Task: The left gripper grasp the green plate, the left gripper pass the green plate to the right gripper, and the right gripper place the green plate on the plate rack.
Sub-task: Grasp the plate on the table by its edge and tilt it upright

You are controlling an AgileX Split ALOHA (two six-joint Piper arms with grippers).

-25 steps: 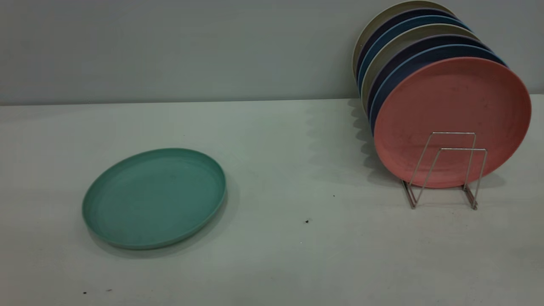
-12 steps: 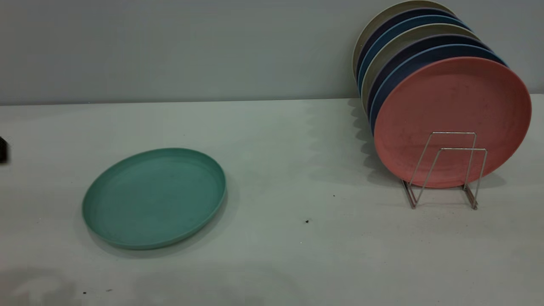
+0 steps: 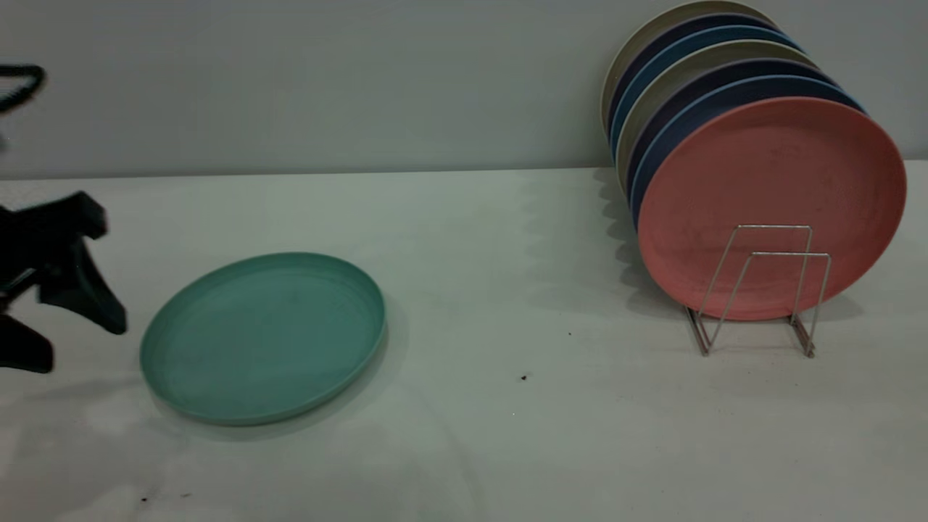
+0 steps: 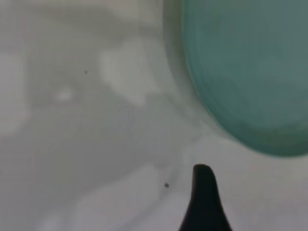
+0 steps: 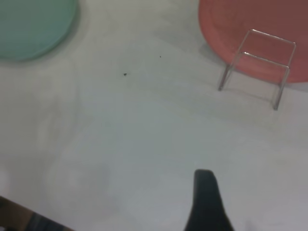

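Note:
The green plate point(image 3: 264, 337) lies flat on the white table at the left. My left gripper point(image 3: 78, 344) is open just left of the plate's rim, a little above the table and not touching it. In the left wrist view one black finger point(image 4: 204, 197) shows near the plate's edge point(image 4: 250, 72). The plate rack point(image 3: 790, 254) stands at the right with its two front wire loops empty. My right gripper is out of the exterior view; its wrist view shows one finger point(image 5: 206, 197) high over the table, with the plate point(image 5: 33, 24) and rack point(image 5: 272, 37) far off.
A salmon-pink plate point(image 3: 768, 181) stands upright in the rack, with several dark blue and beige plates point(image 3: 696, 80) stacked behind it. A grey wall runs along the table's back edge. Small dark specks point(image 3: 523, 377) dot the table.
My left gripper has come into view from the left edge and moved right toward the green plate's rim. The plate and rack have not moved.

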